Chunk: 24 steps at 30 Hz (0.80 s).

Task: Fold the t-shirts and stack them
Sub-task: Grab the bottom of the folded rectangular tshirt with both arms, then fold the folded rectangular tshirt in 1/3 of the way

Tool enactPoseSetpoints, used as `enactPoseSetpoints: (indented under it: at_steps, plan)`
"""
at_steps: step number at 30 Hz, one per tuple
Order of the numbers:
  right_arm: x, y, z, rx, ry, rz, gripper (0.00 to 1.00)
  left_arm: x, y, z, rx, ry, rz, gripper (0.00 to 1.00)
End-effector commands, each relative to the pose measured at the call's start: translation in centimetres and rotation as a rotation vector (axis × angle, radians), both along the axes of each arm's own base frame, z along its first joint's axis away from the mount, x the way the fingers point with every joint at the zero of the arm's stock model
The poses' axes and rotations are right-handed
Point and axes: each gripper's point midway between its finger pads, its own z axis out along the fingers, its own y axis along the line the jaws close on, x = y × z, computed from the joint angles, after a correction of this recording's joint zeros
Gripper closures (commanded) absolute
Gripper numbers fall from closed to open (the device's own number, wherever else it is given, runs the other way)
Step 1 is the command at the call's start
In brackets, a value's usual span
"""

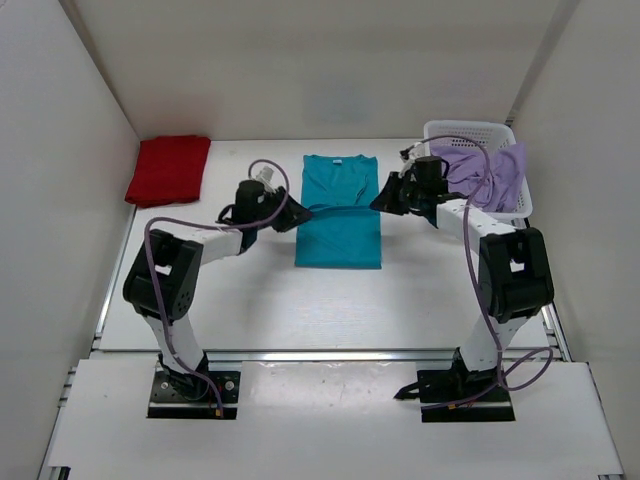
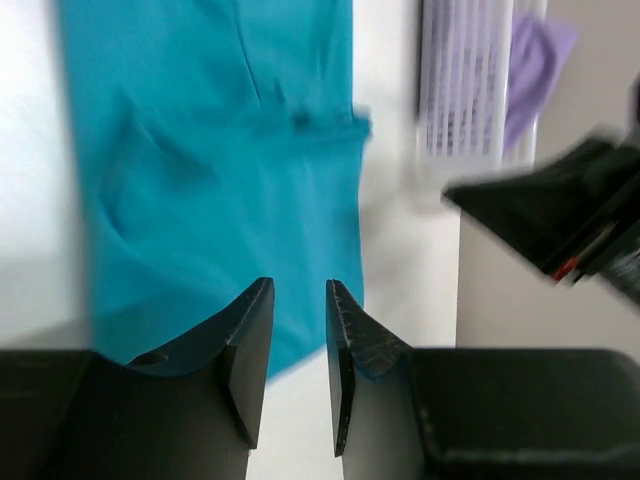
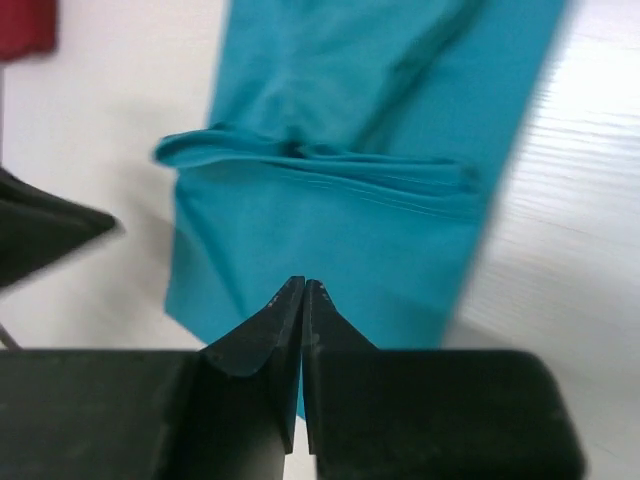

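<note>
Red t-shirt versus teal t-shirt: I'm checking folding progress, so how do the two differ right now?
The red t-shirt is a compact folded block; the teal t-shirt is a longer strip with its collar showing. The red t-shirt sits in the far left corner, the teal t-shirt mid-table. The left claw and right claw flank the teal t-shirt; neither is near the red t-shirt. Both lie on the table.
</note>
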Motion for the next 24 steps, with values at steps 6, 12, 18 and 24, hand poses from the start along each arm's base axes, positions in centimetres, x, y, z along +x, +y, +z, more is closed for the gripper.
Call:
enactPoseSetpoints:
  at_steps: [6, 12, 18, 24]
  plan:
    - [-1.7, 10.6, -0.9, -0.010, -0.052, 0.268, 1.00, -6.5, 0.6, -6.1, 0.024, 0.106, -0.025, 0.66]
    - [-0.3, 15.1, -3.5, -0.027, 0.017, 0.346, 1.00, -7.7, 1.2, -6.4, 0.021, 0.105, -0.021, 0.65]
    - [3.4, 15.3, -6.5, -0.046, 0.078, 0.332, 1.00, -8.3, 1.3, -7.7, 0.018, 0.159, -0.049, 0.66]
    - [7.1, 14.5, -7.0, -0.048, 0.094, 0.315, 1.00, -9.7, 1.5, -7.9, -0.021, 0.174, -0.017, 0.67]
